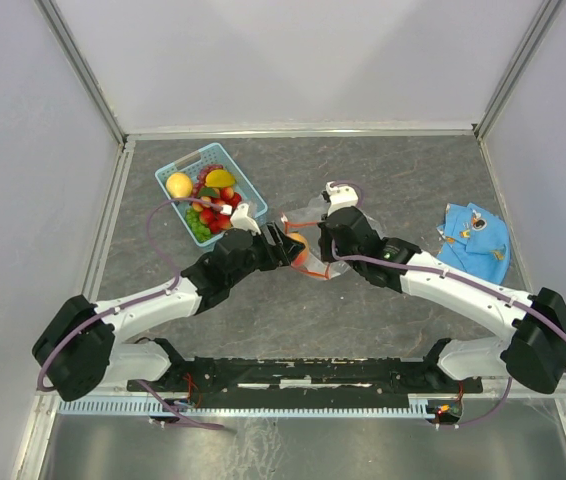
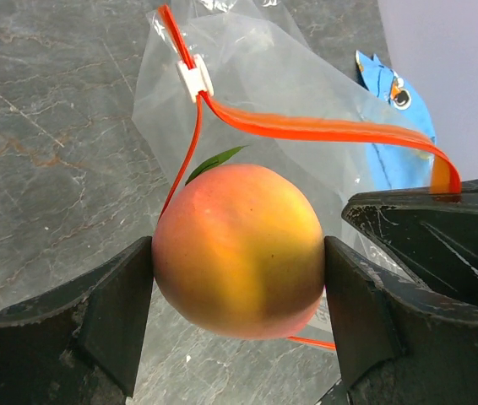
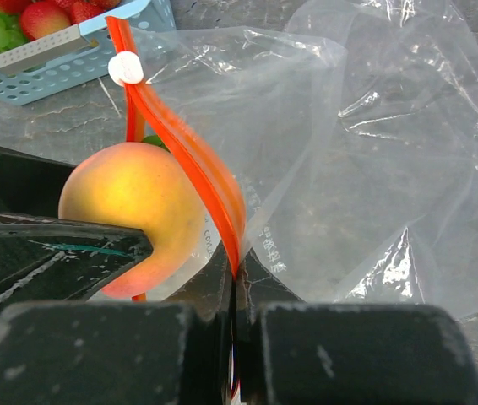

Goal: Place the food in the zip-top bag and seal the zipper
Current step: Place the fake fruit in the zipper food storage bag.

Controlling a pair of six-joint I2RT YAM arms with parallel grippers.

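Right, my left jaws clamp the peach (image 2: 239, 253) at its widest: hard, light, smooth, sitting at the zip-top bag (image 3: 374, 169) mouth. My right jaws pinch the zipper (image 3: 190, 156). The film looks limp and slippery, so I judge that stiffer strip the best hold.

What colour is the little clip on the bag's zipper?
White. The clip sits on the red-orange zipper, clearest in the left wrist view.

The top external camera looks steeply down from above and behind the near edge, taking in the whole table (image 1: 383, 170). Each wrist camera looks out past its own jaws at close range. Both share the peach (image 2: 239, 253) and zipper (image 3: 190, 162), seemingly from opposite sides.
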